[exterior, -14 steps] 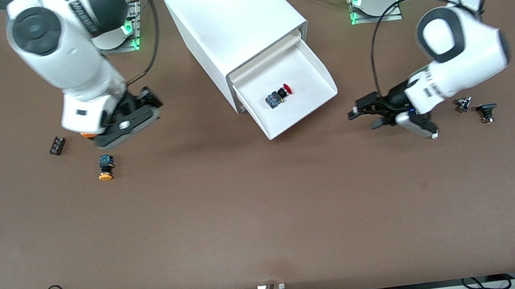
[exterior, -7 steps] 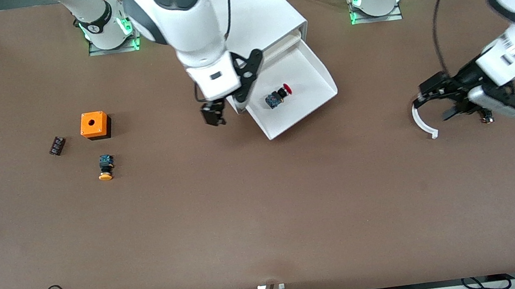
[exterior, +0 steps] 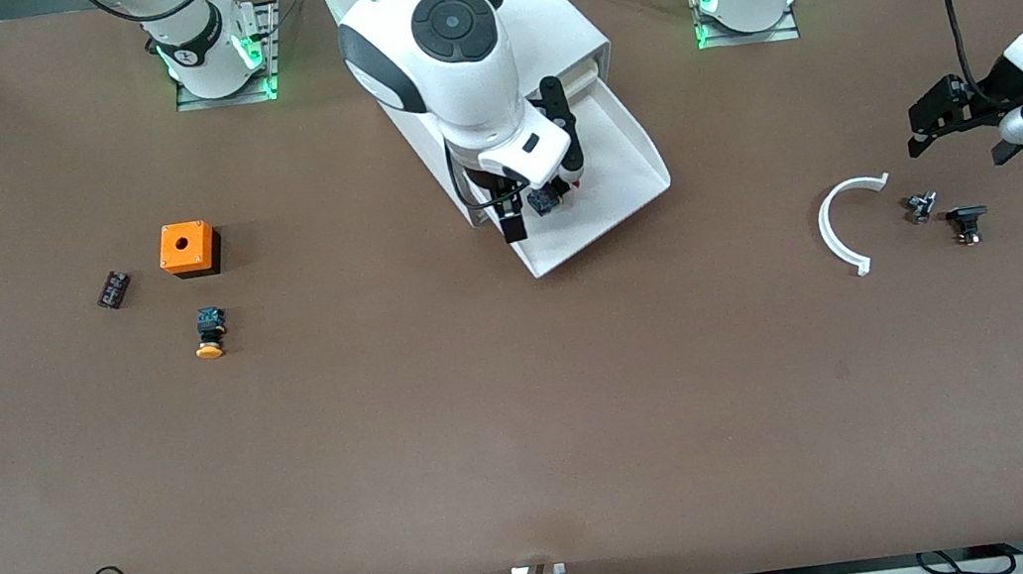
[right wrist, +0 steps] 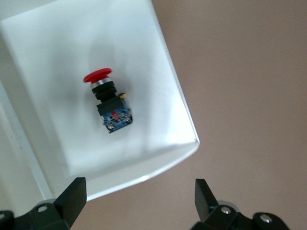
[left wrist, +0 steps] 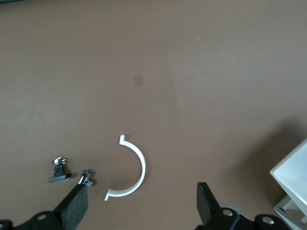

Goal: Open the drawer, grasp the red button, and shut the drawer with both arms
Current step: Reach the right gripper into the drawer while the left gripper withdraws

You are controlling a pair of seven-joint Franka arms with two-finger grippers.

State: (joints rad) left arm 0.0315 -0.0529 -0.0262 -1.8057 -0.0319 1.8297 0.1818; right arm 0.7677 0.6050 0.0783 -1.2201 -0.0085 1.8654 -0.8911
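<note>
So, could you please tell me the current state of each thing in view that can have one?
White plastic drawer: pulled open.
Red-capped push button: lying on its side in the drawer, ungrasped.
Right gripper: open, over the drawer.
Left gripper: open, empty, waiting above the table's left-arm end.

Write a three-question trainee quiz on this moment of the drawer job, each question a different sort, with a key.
1. True or false: the drawer is open.
2. The right gripper is over: A) the orange box B) the red-capped button C) the white curved strip
3. Fill in: the left gripper has its fingers ____.

Key: 1 true; 2 B; 3 open.
</note>
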